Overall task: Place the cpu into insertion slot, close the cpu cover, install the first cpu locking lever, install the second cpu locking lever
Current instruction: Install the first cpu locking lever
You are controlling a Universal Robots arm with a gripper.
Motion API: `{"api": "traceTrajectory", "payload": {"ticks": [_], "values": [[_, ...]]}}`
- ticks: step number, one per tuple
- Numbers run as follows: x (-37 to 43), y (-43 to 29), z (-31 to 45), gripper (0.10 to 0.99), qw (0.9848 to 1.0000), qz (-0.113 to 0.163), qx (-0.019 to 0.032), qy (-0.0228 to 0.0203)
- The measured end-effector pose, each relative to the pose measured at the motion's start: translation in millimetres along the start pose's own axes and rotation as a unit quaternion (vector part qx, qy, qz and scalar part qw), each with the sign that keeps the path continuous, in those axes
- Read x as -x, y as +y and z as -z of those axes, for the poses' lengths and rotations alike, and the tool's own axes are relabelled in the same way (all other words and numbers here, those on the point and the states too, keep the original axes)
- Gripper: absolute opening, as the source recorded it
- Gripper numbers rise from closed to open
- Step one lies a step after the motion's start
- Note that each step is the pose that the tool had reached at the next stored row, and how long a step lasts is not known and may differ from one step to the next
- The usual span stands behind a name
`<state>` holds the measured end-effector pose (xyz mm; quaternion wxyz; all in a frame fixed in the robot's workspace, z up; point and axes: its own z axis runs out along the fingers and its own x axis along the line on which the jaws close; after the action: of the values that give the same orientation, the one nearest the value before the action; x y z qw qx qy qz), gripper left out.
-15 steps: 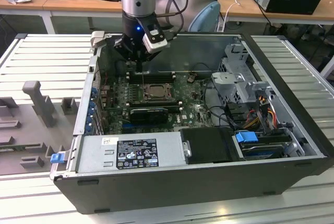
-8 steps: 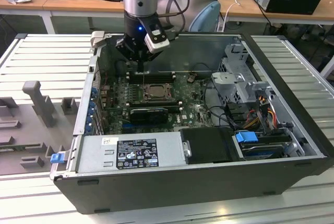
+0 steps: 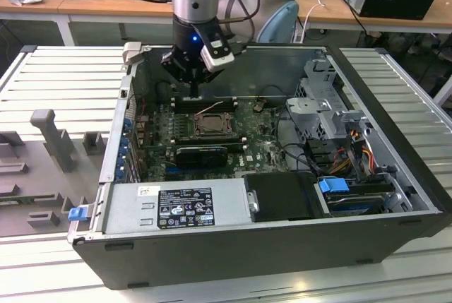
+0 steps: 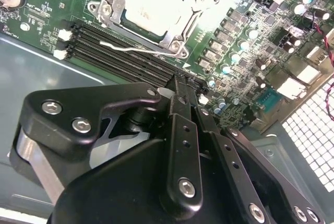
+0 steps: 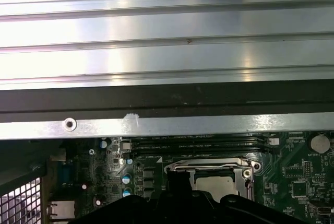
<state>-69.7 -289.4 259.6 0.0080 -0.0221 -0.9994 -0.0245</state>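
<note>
Cpu [image 4: 156,6] sits in the socket, cover [image 4: 112,4] down over it. 1 lever [image 4: 130,48] looks loose beside the memory slots. Gripper [image 4: 180,85] hovers just off the socket, fingers pinched together, empty.

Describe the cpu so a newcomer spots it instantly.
Inside the open computer case, find the green motherboard. At its middle sits the cpu cover, framing the cpu: the board's one pale, flat square chip.

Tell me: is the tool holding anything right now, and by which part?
Nothing is held. The tool is shut and empty above the memory slots; the cpu sits in its socket.
</note>
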Motion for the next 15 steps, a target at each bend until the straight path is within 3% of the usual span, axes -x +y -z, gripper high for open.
{"api": "traceTrajectory", "payload": {"ticks": [15], "values": [[8.2,0.4,0.1,0.106,1.0,0.0,0.0,0.0]]}}
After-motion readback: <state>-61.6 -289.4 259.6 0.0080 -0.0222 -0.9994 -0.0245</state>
